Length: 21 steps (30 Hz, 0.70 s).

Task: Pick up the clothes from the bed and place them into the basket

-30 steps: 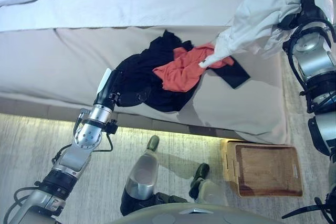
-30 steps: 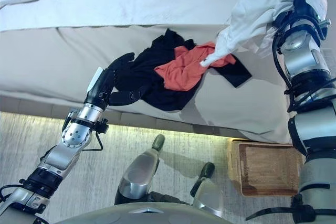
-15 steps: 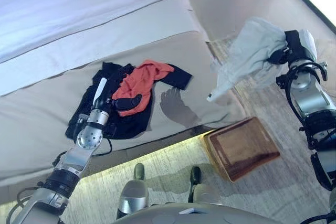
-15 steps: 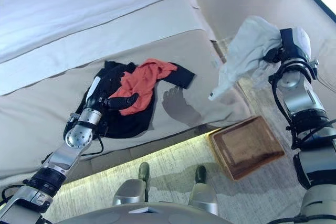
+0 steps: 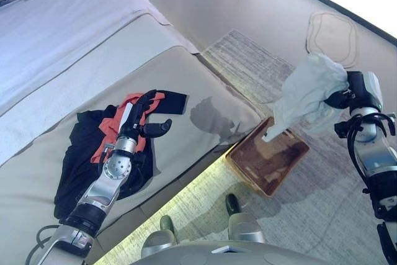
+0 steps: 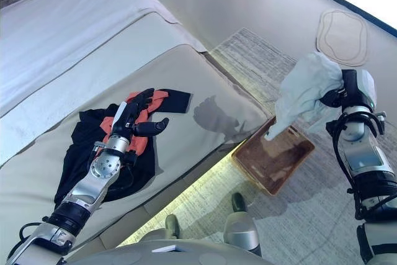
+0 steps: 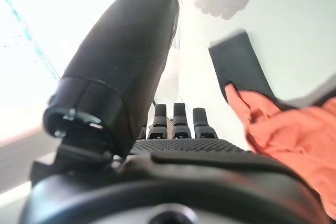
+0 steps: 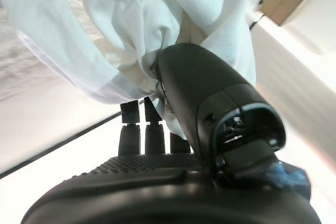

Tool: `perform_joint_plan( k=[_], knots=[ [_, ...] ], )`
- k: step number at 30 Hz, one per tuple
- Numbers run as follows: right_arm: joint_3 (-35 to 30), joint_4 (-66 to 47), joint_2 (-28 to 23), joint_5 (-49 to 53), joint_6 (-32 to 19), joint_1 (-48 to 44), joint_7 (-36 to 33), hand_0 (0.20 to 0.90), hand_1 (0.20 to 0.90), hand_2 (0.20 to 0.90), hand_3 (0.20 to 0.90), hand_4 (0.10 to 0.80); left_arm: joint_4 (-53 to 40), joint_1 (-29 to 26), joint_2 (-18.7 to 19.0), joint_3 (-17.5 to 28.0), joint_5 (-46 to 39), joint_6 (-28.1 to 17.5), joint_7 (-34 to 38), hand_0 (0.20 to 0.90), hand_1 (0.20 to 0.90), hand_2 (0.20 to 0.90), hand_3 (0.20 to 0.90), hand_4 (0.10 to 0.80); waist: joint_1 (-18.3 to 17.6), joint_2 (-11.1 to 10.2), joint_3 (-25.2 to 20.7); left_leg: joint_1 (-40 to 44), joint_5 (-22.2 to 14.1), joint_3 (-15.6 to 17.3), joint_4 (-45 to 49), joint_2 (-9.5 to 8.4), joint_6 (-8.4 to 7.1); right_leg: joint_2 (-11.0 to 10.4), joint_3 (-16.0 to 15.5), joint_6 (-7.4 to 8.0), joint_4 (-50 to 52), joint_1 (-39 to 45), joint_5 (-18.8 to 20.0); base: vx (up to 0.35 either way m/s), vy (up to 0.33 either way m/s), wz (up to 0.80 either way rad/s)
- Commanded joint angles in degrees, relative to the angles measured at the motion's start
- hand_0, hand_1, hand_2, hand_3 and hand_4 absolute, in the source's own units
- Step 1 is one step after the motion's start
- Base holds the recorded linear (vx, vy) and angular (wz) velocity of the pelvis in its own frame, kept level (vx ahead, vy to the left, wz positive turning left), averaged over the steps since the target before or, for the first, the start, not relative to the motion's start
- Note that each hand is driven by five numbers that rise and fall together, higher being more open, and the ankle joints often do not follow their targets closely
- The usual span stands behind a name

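My right hand (image 6: 340, 94) is shut on a white garment (image 5: 307, 91), which hangs in the air above the brown wicker basket (image 5: 267, 159) on the floor beside the bed; the right wrist view shows the white garment (image 8: 131, 35) bunched between thumb and fingers. An orange-red garment (image 6: 139, 122) and a black garment (image 5: 77, 156) lie in a heap on the beige bed cover (image 5: 205, 91). My left hand (image 5: 141, 119) hovers open over that heap, fingers straight, holding nothing. In the left wrist view the orange-red garment (image 7: 294, 140) and a black sleeve (image 7: 239, 72) lie past the fingers.
The basket stands on a grey rug (image 5: 335, 203) close to the bed's corner. A small pale mat (image 5: 332, 32) lies on the floor farther out. White bedding (image 5: 56, 23) covers the far part of the bed.
The camera has swung right, shifting the whole scene. My right hand has carried the white garment off the bed to above the basket. My left hand stays over the clothes heap.
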Motion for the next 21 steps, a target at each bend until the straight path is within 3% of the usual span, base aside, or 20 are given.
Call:
perform_joint_plan(
  k=[1,9,21],
  knots=[
    [-2.3,-2.2,-1.9,-0.7,-3.7,-4.2,-1.2,0.3,0.3,0.3,0.2,0.1,-0.2,-2.1,-0.3,0.5,0.7,-3.9,0.5,0.9,0.9,0.9,0.9,0.8,0.3,-0.8,-7.9,-1.2,-2.0,0.2,0.1,4.1,-1.67,-0.8,0.7,-0.26,2.0,-3.4,1.7,-0.023,-0.058,-0.21],
    [-0.4,2.3,-1.0,-0.6,-3.2,-5.0,-0.6,0.3,0.3,0.3,0.2,0.1,-0.8,-2.6,-1.0,-0.6,0.9,-4.3,-1.1,0.9,0.9,0.9,0.9,0.8,-0.4,-0.2,-7.5,-1.4,-2.0,1.1,0.1,4.4,-2.06,-0.2,1.1,-0.71,1.9,-4.1,1.9,-0.03,-0.07,-0.11],
    [4.5,8.8,1.0,-2.0,-2.4,-7.7,0.9,0.3,0.3,0.3,0.2,0.1,0.6,-3.9,-1.9,-2.9,-0.2,-6.8,-0.9,0.9,0.9,0.9,0.9,0.8,-0.5,2.4,-5.4,-2.8,-1.2,0.9,0.1,4.36,-2.75,-0.3,1.0,-1.25,0.4,-5.6,2.8,-0.011,-0.022,0.0]
  ],
)
